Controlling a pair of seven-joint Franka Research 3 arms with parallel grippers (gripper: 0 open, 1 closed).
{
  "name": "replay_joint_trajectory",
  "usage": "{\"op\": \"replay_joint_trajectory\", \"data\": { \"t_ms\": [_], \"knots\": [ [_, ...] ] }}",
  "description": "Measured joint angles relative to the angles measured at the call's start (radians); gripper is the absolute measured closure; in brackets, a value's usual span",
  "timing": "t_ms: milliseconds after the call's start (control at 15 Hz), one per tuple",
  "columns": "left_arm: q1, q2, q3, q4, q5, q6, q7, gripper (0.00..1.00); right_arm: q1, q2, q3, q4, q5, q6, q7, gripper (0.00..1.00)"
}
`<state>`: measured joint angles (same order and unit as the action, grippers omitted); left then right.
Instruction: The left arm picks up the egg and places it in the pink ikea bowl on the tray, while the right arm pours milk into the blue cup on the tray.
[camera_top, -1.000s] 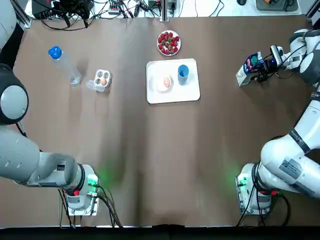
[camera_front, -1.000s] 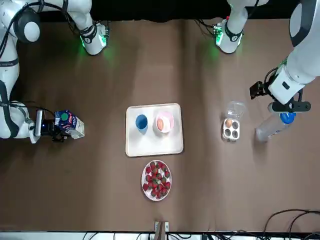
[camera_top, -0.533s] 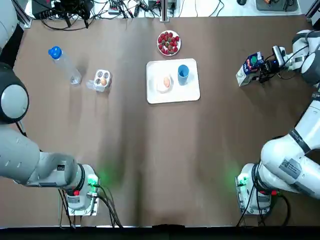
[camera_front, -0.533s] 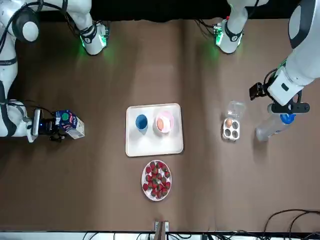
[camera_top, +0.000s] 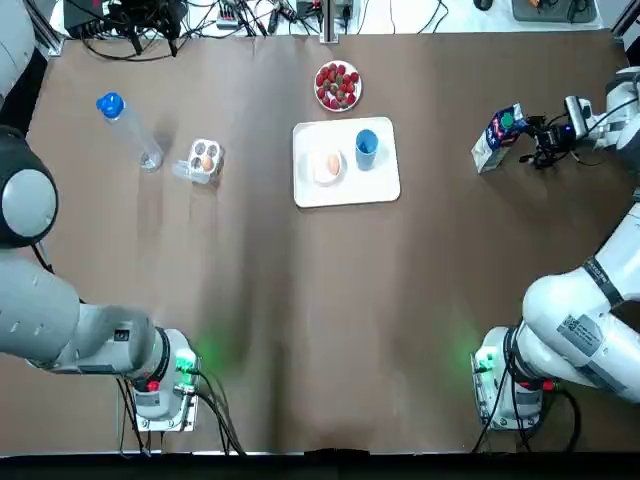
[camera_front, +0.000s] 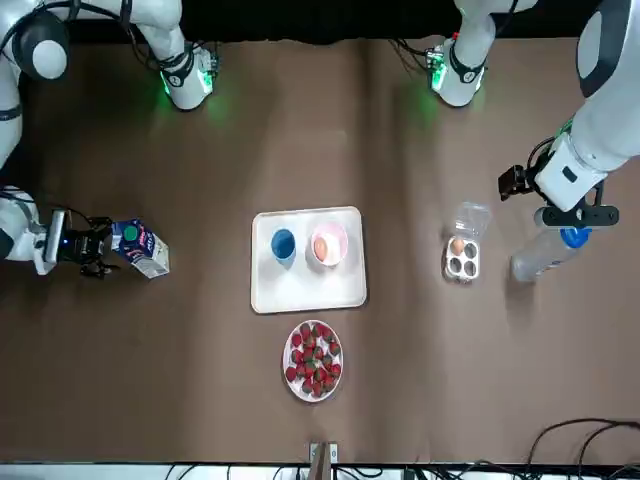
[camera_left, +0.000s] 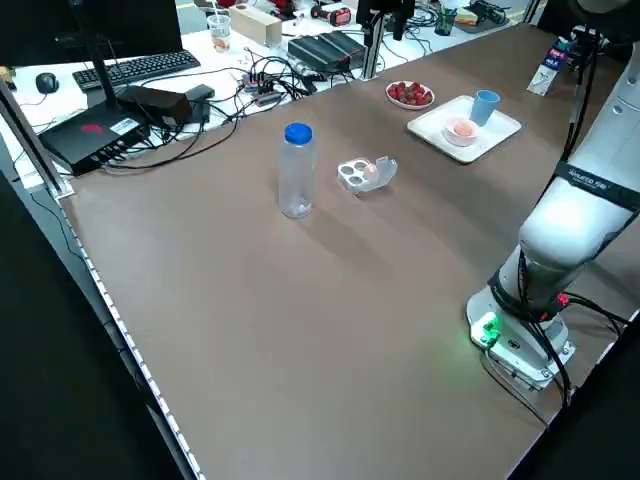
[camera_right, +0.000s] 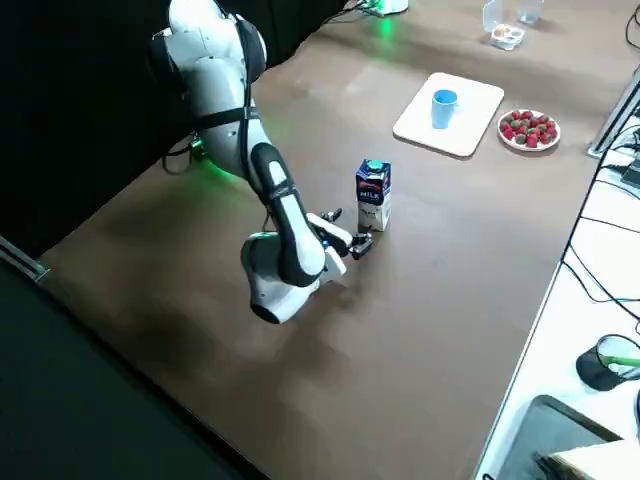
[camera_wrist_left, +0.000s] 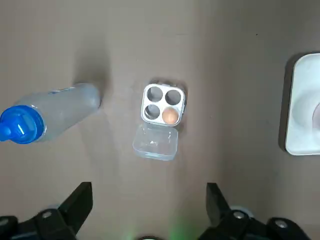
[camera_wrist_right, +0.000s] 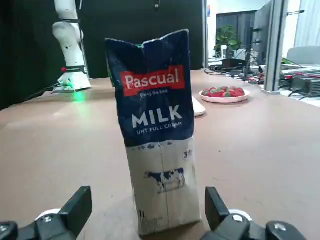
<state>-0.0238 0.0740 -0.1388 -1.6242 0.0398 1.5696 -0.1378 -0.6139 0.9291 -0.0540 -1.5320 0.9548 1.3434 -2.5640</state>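
A brown egg lies in the pink bowl on the white tray, beside the blue cup. The blue and white milk carton stands upright on the table, far to the tray's right. My right gripper is low by the table's right edge, open, a short gap from the carton. My left gripper hangs open high over the table. An open egg carton beneath it holds one egg.
A plate of strawberries sits just beyond the tray. The clear bottle with a blue cap stands at the far left, next to the egg carton. Cables and equipment line the far table edge.
My right gripper has let go of the milk carton and drawn back toward the table's right edge. The carton stays standing. The left arm has not moved.
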Motion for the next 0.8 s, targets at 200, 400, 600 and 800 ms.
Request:
{"op": "replay_joint_trajectory", "data": {
  "t_ms": [200, 400, 600, 800],
  "knots": [
    [0.000, 0.000, 0.000, 0.000, 0.000, 0.000, 0.000, 0.00, -0.032, -0.010, -0.001, 0.022, -0.025, -0.001, 0.007, 0.00],
    [0.000, 0.000, 0.000, 0.000, 0.000, 0.000, 0.000, 0.00, -0.037, -0.053, -0.009, 0.036, -0.060, -0.003, 0.149, 0.00],
    [0.000, 0.000, 0.000, 0.000, 0.000, 0.000, 0.000, 0.00, -0.026, -0.101, -0.006, 0.043, -0.091, -0.009, 0.342, 0.00],
    [0.000, 0.000, 0.000, 0.000, 0.000, 0.000, 0.000, 0.00, 0.004, -0.147, -0.006, 0.064, -0.137, -0.009, 0.466, 0.00]
  ]
}}
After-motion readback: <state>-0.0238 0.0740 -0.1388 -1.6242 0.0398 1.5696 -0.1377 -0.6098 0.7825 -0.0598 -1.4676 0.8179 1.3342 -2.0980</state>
